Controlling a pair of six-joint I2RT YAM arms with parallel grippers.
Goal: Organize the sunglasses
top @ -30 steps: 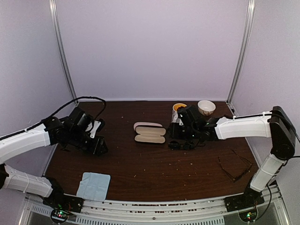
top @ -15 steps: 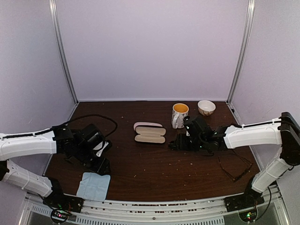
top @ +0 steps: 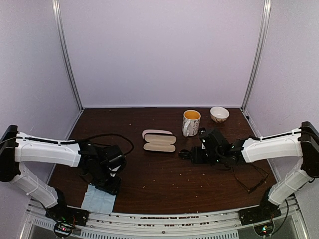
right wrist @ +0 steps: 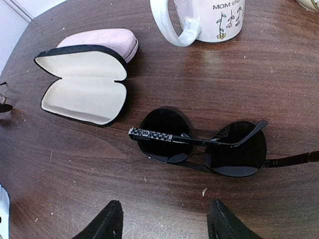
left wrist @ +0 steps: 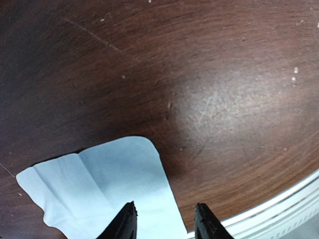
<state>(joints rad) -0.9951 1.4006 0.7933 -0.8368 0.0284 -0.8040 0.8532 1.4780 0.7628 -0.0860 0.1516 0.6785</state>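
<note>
Barely started: my right hand (right wrist: 164, 219), apart, hovers over black round-lens sunglasses (right wrist: 204, 144) beside open cream-lined case (right wrist: 82, 87); left hand (left wrist: 166, 224) apart above light-blue cloth (left wrist: 99, 184); nothing cased.

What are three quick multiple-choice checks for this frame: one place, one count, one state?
1. The cream-lined case is: A open and empty; B shut; C open with glasses inside.
2. Cases on the table: A one; B four; C two.
3. The dark sunglasses lie: A in the cream-lined case; B on the table near the mug; C stacked on the mug.
Key: 1 A, its lining shows bare. 2 C, a closed pink case lies behind the open one. 3 B, they rest on bare wood, and the right end effector stands open and apart from them.
</note>
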